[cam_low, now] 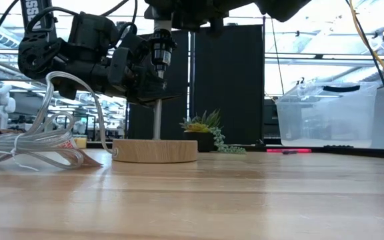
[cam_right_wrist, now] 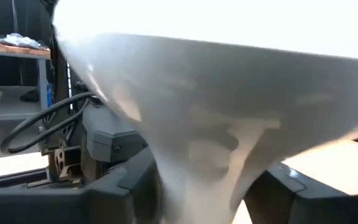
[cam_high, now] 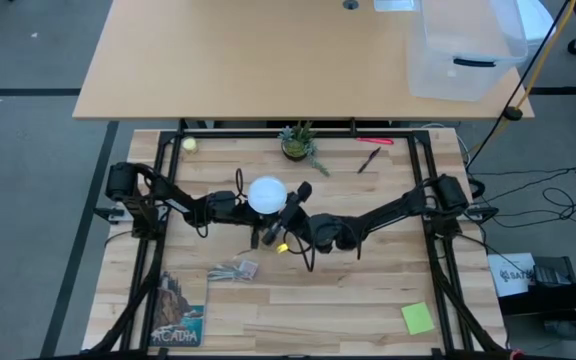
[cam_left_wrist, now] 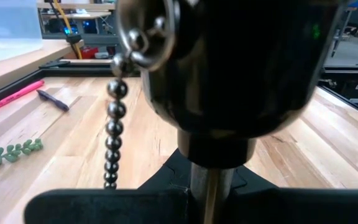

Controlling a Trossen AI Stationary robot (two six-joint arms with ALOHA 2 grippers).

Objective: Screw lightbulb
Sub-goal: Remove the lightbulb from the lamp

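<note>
The lightbulb (cam_high: 267, 195) shows its white globe from above at mid-table; its pale grey cone (cam_right_wrist: 197, 155) fills the right wrist view. It stands upright over the stand's black socket (cam_low: 162, 52), which sits on a thin metal stem (cam_low: 157, 123) rising from the round wooden base (cam_low: 155, 151). A bead chain (cam_left_wrist: 112, 130) hangs from the socket. My left gripper (cam_high: 240, 207) is shut on the stand just under the socket. My right gripper (cam_high: 280, 216) is shut on the bulb below the globe. The bulb's screw base is hidden. My left gripper pinches the stand's stem (cam_left_wrist: 209, 186) between its two fingers, right below the black socket. The fingers come level from the table's left and lie across the stem. The stand is upright with its wooden base on the table. My right gripper pinches the bulb's grey cone (cam_right_wrist: 185, 180) at its narrow lower end, between its two fingers. The fingers come about level from the table's right and near side. The bulb stands upright, globe up, over the socket.
A coiled white cable (cam_high: 233, 268) lies near of the stand, left in the low view (cam_low: 32, 143). A small potted plant (cam_high: 298, 142), a pink marker (cam_high: 375, 141), a dark pen (cam_high: 368, 160) and a small ball (cam_high: 189, 144) lie far. A booklet (cam_high: 180, 312) and a green note (cam_high: 418, 318) lie near.
</note>
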